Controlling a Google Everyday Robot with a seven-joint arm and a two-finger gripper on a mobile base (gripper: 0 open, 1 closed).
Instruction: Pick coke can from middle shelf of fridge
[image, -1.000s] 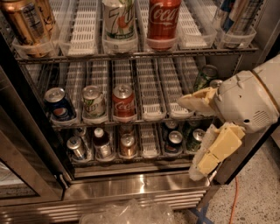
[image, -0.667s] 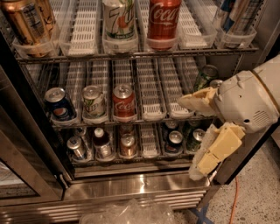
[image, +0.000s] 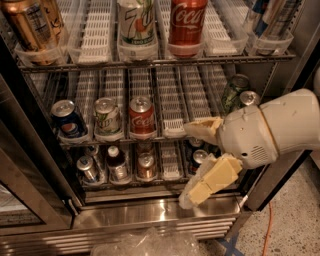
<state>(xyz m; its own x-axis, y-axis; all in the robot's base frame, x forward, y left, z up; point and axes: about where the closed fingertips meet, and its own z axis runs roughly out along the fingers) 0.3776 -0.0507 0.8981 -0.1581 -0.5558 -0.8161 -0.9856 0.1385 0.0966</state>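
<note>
The coke can (image: 142, 117), small and red with a silver lid, stands at the front of the middle shelf (image: 170, 102), a wire rack with white slatted lanes inside the fridge (image: 150, 217). It is third from the left, beside a pale green can (image: 107, 117) and a blue Pepsi can (image: 69, 120). My gripper (image: 186, 165) is to the right of the coke can and slightly lower, open and empty. Its upper finger (image: 202, 127) is at shelf-edge height, about one lane from the can, and its lower finger (image: 210, 182) is in front of the bottom shelf.
The top shelf holds a larger red Coca-Cola can (image: 186, 22), a 7UP can (image: 136, 22) and a gold can (image: 30, 25). Green cans (image: 235, 90) stand at the middle shelf's back right. Several cans and bottles (image: 117, 165) fill the bottom shelf. The dark door frame (image: 30, 130) is on the left.
My gripper has moved left, toward the coke can, and slightly down. The cans have not moved.
</note>
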